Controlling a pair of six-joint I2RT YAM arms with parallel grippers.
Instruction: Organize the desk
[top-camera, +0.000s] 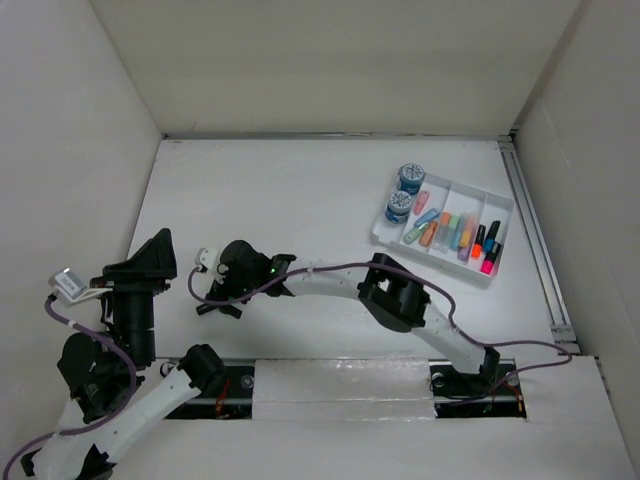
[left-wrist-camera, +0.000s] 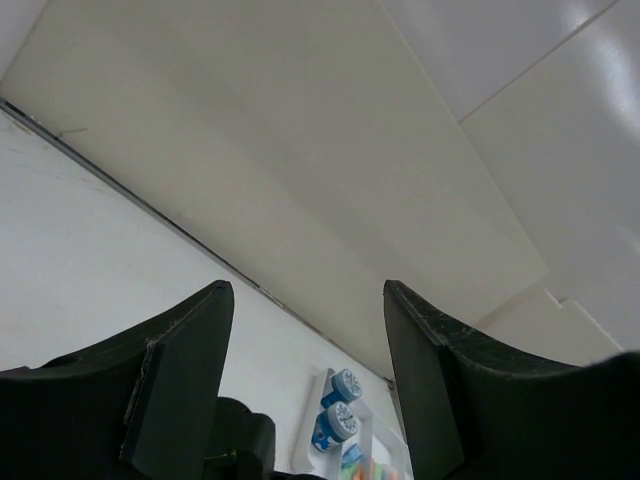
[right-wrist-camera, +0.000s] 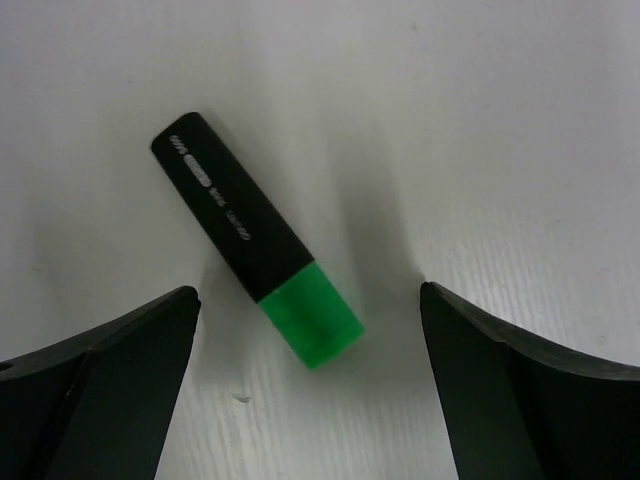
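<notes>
Desk (top-camera: 300, 190) — highlighter (right-wrist-camera: 255, 240), print illegible

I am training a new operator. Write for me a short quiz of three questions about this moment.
1. True or false: the right gripper is shut on the highlighter.
2. The highlighter's cap is: A pink, B green, C blue.
3. Fill in: the two blue tubs sit in the white ____.
Key: 1 false, it is open, and the highlighter lies on the desk between its fingers; 2 B; 3 tray.
</notes>
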